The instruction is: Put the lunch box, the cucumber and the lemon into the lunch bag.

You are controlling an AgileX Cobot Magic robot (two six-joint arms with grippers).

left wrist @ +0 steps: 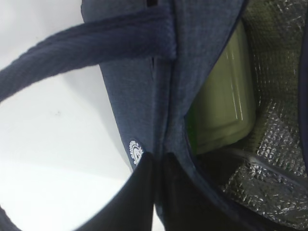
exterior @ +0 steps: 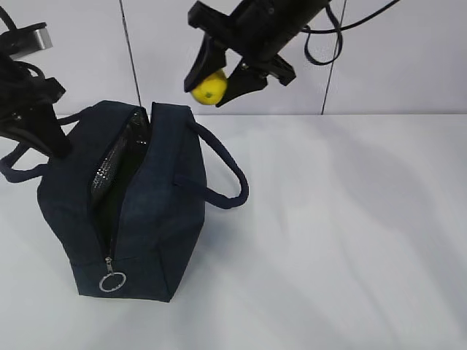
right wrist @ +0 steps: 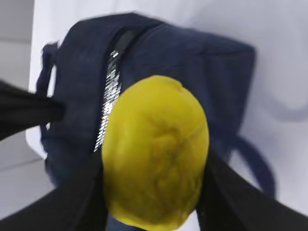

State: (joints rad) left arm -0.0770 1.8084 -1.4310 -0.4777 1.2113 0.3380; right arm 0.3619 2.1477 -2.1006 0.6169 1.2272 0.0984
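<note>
The navy lunch bag (exterior: 164, 211) stands at the left with its top zipper open and the silvery lining showing. My left gripper (exterior: 57, 144) is shut on the bag's left wall; in the left wrist view (left wrist: 159, 166) the jaws pinch the fabric rim. The lunch box (left wrist: 226, 101) with its pale green lid lies inside the bag. My right gripper (exterior: 211, 92) is shut on the yellow lemon (exterior: 209, 87) and holds it in the air above and behind the bag's far end. The lemon (right wrist: 156, 154) fills the right wrist view, with the bag (right wrist: 192, 62) below. The cucumber is not clearly visible.
The bag's right loop handle (exterior: 228, 175) hangs out to the right, and the left handle (left wrist: 82, 48) arches over the white table (exterior: 350, 240). The metal ring pull (exterior: 113, 281) hangs at the bag's near end. A pale wall stands behind.
</note>
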